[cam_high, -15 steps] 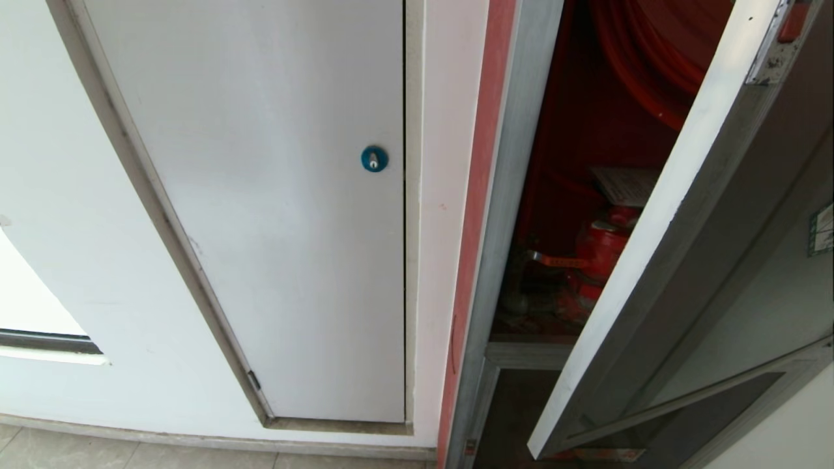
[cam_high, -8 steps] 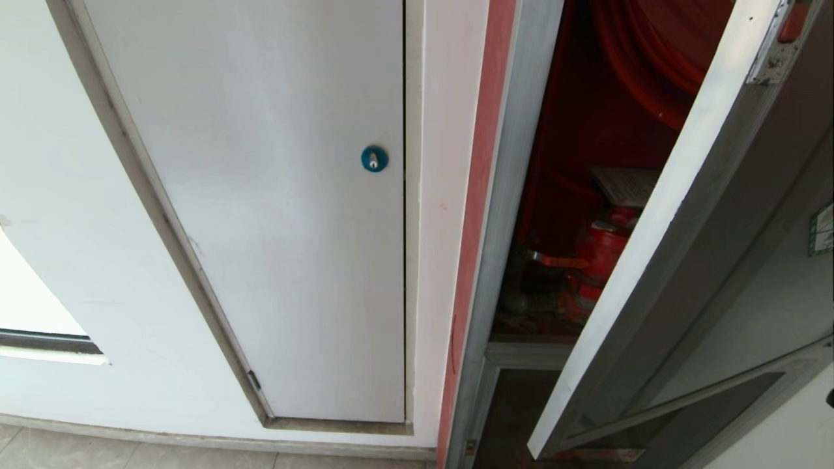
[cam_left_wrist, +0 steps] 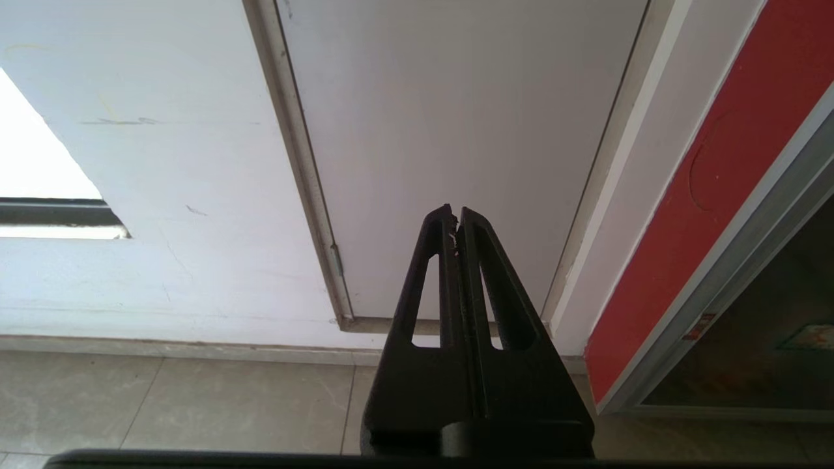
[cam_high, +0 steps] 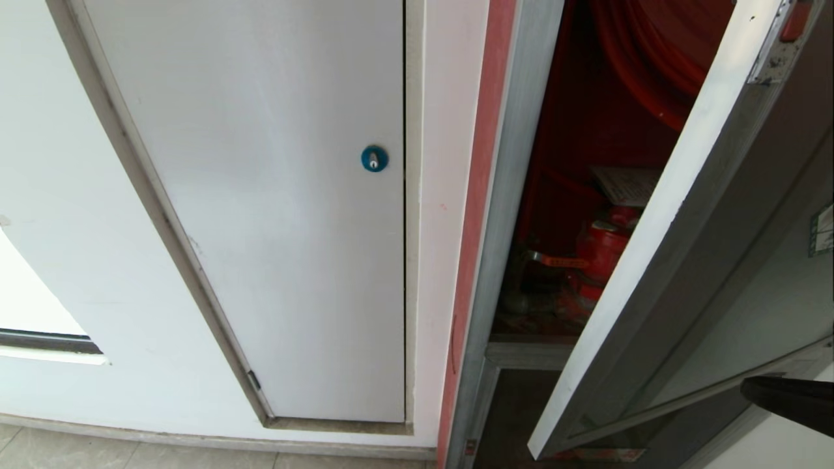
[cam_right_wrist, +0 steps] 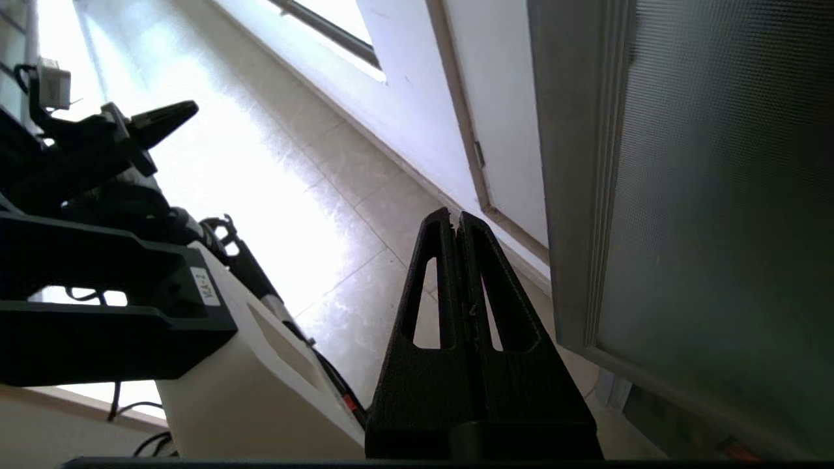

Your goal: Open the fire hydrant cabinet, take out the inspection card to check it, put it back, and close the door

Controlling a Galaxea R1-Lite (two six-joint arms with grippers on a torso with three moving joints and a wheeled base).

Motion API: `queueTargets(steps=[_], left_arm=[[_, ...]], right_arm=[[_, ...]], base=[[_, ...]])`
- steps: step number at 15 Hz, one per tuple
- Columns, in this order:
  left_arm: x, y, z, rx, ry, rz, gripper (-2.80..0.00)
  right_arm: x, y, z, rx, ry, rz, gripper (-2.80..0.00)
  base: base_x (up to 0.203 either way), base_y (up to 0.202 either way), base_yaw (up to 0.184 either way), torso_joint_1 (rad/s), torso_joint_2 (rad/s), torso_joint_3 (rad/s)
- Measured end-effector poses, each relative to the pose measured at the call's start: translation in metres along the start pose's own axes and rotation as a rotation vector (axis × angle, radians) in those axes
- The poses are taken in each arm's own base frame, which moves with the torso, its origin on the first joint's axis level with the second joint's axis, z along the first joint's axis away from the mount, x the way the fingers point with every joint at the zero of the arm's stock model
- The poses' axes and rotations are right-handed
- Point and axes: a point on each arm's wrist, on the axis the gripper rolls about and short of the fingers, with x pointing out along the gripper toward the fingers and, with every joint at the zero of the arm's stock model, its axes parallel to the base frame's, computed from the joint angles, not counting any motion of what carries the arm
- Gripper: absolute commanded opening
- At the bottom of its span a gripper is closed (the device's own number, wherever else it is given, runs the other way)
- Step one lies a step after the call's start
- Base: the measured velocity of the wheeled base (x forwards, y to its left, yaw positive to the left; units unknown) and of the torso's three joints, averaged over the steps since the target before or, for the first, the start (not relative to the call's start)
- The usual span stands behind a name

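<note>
Beside the plain white panel door (cam_high: 260, 215) with its blue round lock (cam_high: 374, 158), the fire hydrant cabinet (cam_high: 515, 195) stands with its door (cam_high: 658, 260) swung partly out toward the robot, the red latch (cam_high: 795, 19) up at its free edge. Inside the cabinet, deep in the red interior, there's the red valve (cam_high: 603, 251), and just above the valve a pale sheet that looks like the inspection card (cam_high: 629, 184), though the door edge hides part of it and the print can't be read. Red hose reel (cam_high: 651, 58) higher up in the cabinet. Now the right pincer (cam_right_wrist: 458, 221) is in front of the door's lower corner, by the outer face of the frosted glass, fingers pressed together and holding nothing; in the head view only a dark tip shows at the door's lower right. The left pincer (cam_left_wrist: 455, 216) hangs low before the white panel door, above the tiled floor (cam_left_wrist: 195, 397), fingers together too, empty.
</note>
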Motion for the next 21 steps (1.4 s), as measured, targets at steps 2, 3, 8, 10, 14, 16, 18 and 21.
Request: queueTargets(steps=[2, 3, 8, 10, 14, 16, 18, 21], left_arm=[[0.0, 0.0, 0.0, 0.0, 0.0, 0.0, -2.8], [0.0, 0.0, 0.0, 0.0, 0.0, 0.0, -2.8], [0.0, 0.0, 0.0, 0.0, 0.0, 0.0, -2.8], [0.0, 0.0, 0.0, 0.0, 0.0, 0.0, -2.8], [0.0, 0.0, 0.0, 0.0, 0.0, 0.0, -2.8], [0.0, 0.0, 0.0, 0.0, 0.0, 0.0, -2.8], [0.0, 0.0, 0.0, 0.0, 0.0, 0.0, -2.8], [0.0, 0.0, 0.0, 0.0, 0.0, 0.0, -2.8]], right_arm=[[0.008, -0.001, 0.003, -0.022, 0.003, -0.006, -2.8], [0.012, -0.001, 0.006, -0.031, -0.006, -0.01, -2.8], [0.025, -0.007, 0.018, -0.048, -0.031, -0.008, -2.8], [0.031, -0.01, 0.025, -0.054, -0.044, -0.011, -2.8], [0.041, -0.015, 0.039, -0.058, -0.054, -0.033, -2.8], [0.045, -0.018, 0.044, -0.059, -0.061, -0.059, -2.8], [0.05, -0.021, 0.047, -0.063, -0.071, -0.08, -2.8], [0.059, -0.027, 0.051, -0.065, -0.078, -0.104, -2.8]], base=[[0.0, 0.0, 0.0, 0.0, 0.0, 0.0], [0.0, 0.0, 0.0, 0.0, 0.0, 0.0], [0.0, 0.0, 0.0, 0.0, 0.0, 0.0], [0.0, 0.0, 0.0, 0.0, 0.0, 0.0], [0.0, 0.0, 0.0, 0.0, 0.0, 0.0], [0.0, 0.0, 0.0, 0.0, 0.0, 0.0], [0.0, 0.0, 0.0, 0.0, 0.0, 0.0], [0.0, 0.0, 0.0, 0.0, 0.0, 0.0]])
